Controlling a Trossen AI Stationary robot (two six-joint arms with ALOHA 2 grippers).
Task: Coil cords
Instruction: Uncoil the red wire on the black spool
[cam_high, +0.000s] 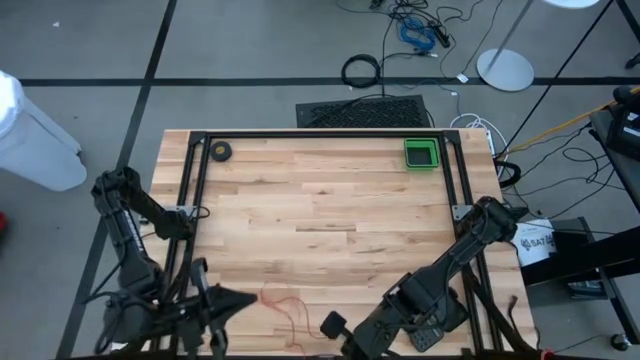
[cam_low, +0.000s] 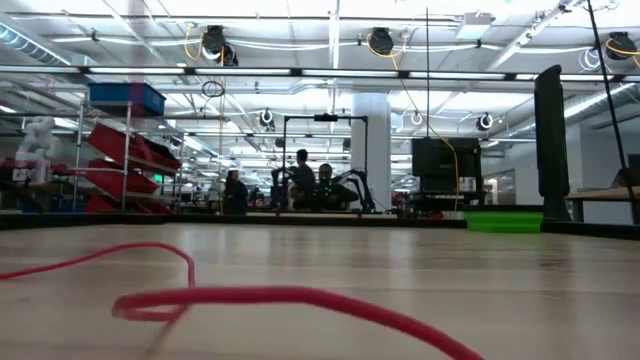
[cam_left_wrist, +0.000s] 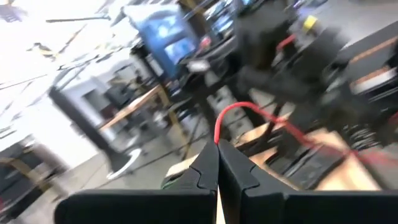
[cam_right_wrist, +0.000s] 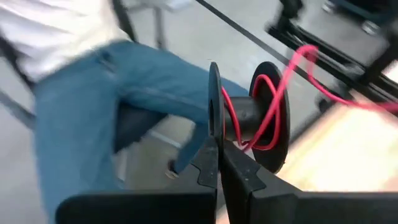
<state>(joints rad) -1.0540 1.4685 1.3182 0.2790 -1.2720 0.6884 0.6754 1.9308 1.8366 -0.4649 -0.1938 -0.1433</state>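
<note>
A thin red cord (cam_high: 283, 300) lies in loose loops on the wooden table near its front edge, and it shows large in the low view (cam_low: 290, 296). My left gripper (cam_high: 243, 300) is at the front left, pointing level toward the right, shut on the cord (cam_left_wrist: 231, 112). At the front middle my right gripper (cam_high: 338, 328) is shut on a small black spool (cam_right_wrist: 255, 118), which has a few turns of red cord round its core. My left gripper pinches the red cord (cam_left_wrist: 217, 138) between its two fingertips. From there the cord arcs up out of the fingertips and runs off slack toward the right arm. My right gripper pinches the rim of the spool's nearer flange (cam_right_wrist: 213, 134) between its two fingers. The spool is clear of the table, and red cord (cam_right_wrist: 298, 59) trails from it toward the table.
A green tray (cam_high: 421, 154) stands at the table's back right and a small dark tape roll (cam_high: 220, 151) at the back left. Off the far edge, a black cable loop (cam_high: 361, 70) lies on the floor. A person in jeans (cam_right_wrist: 124, 106) sits close by the right gripper.
</note>
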